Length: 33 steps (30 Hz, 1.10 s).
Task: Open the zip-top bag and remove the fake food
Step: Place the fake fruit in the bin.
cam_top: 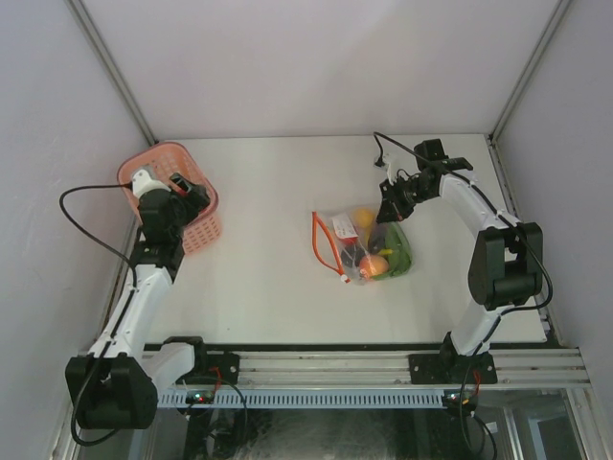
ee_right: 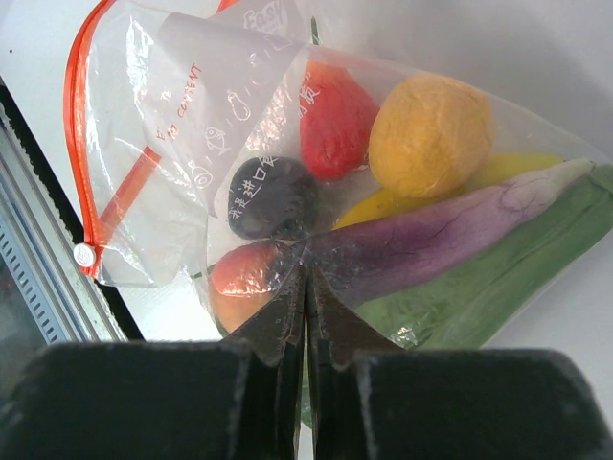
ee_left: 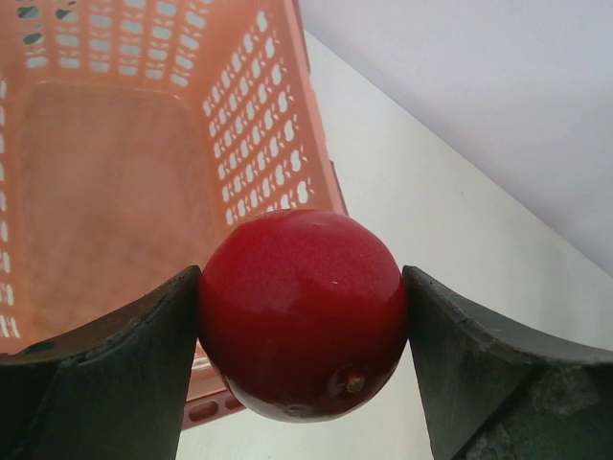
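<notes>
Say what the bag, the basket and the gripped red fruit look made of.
Bag: thin clear plastic film, glossy; it crinkles and catches glare. Basket: pink rigid plastic, dull; moulded holes in rows. Red fruit: probably hard plastic, smooth and shiny, with soft highlights.

Upper left, a salmon-pink basket [ee_left: 115,192] patterned with rows of small holes; lower centre, a glossy red fruit [ee_left: 302,316]. The clear zip-top bag [ee_right: 144,96] has an orange-red zipper strip [ee_right: 70,125] and shows a purple eggplant [ee_right: 450,230], a yellow-orange ball [ee_right: 431,134] and a green leaf [ee_right: 517,259].
</notes>
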Motion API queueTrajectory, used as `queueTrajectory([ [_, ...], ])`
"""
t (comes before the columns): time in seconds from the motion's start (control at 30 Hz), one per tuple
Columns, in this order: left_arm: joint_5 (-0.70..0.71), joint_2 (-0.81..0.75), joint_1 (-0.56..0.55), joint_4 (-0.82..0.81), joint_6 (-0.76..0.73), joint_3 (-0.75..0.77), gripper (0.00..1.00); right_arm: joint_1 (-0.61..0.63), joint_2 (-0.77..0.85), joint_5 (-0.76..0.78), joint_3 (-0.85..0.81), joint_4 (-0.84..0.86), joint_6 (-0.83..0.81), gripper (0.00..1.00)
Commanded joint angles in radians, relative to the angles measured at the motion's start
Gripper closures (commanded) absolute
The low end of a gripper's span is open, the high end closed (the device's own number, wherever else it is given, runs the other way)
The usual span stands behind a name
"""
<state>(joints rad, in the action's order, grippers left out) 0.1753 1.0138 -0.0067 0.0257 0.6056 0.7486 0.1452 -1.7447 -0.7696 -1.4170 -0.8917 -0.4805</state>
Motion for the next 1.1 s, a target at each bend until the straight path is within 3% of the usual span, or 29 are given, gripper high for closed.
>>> queueTrajectory([
  [0.0, 0.044, 0.01, 0.028, -0.011, 0.024, 0.069, 0.96, -0.002, 0.034, -0.031, -0.025, 0.014, -0.015, 1.0],
  [0.8, 0.121, 0.076, 0.072, 0.04, 0.107, 0.099, 0.92, -0.002, 0.039, -0.036, -0.026, 0.011, -0.017, 1.0],
  [1.07, 0.115, 0.101, 0.078, 0.067, 0.127, 0.116, 0.79, -0.002, 0.04, -0.036, -0.026, 0.01, -0.02, 1.0],
])
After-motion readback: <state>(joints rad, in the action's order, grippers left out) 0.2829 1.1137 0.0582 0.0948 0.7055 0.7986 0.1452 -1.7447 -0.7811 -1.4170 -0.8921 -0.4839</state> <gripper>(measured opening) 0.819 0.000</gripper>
